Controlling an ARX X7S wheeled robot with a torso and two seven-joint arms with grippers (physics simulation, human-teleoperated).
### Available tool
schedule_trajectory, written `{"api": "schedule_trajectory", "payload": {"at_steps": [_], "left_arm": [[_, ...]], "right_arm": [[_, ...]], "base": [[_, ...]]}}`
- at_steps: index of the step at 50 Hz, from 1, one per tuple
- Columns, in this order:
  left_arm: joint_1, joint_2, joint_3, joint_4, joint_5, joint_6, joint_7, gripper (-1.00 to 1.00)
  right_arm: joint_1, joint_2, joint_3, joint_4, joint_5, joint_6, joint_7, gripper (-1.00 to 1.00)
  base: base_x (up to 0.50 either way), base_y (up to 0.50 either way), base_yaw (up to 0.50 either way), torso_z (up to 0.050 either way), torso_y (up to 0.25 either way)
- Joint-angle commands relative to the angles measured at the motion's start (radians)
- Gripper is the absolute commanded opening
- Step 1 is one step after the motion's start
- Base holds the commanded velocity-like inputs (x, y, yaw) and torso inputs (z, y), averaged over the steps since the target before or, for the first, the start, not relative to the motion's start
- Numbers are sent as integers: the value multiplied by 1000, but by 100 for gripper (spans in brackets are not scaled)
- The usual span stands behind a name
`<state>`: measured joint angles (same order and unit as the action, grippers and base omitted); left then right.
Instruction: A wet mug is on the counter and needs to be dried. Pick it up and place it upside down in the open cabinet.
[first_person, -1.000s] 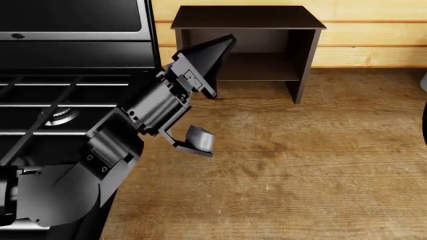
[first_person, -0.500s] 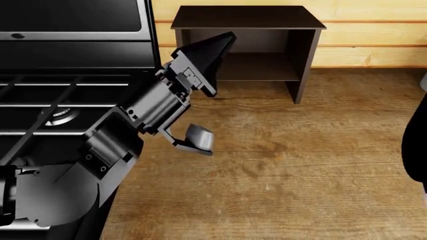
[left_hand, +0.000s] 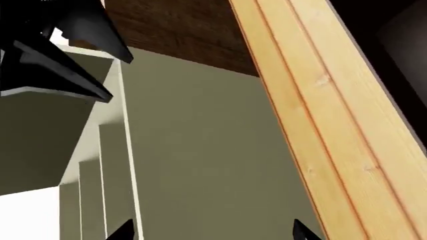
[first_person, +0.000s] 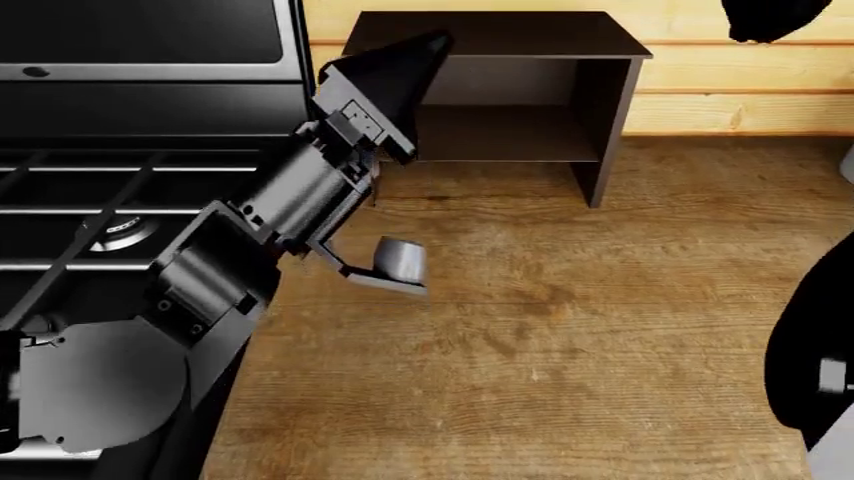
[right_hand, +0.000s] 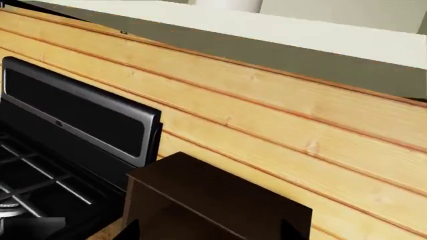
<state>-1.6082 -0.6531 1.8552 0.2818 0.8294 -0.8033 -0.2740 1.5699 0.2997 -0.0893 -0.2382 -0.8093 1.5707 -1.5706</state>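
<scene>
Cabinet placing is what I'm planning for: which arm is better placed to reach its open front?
Left, probably. The left gripper, jaws wide open, hangs at the front of the cabinet; the right arm shows only at the head view's edge.

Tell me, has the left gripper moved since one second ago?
Yes. The left gripper has risen toward the cabinet; its upper finger tip now overlaps the cabinet's top edge.

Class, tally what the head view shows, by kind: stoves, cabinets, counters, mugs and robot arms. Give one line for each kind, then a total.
Stove: 1
Cabinet: 1
Counter: 1
Mug: 0, none in view
Robot arms: 2, the left arm and the right arm
Total: 5
</scene>
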Motion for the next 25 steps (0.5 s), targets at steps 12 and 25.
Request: {"api": "schedule_trajectory", "payload": {"at_steps": [12,25], "left_arm": [[33,-42,-155,100,-204,24,0,100],[48,-79,-203,171,-271,24,21,100]], "right_arm": [[-245,-2,93,-162,-19,0,0,100],[-318,-12,128,-209,-28,0,0,100]], "base": [[0,0,0,0,0],[0,0,0,0,0]]}}
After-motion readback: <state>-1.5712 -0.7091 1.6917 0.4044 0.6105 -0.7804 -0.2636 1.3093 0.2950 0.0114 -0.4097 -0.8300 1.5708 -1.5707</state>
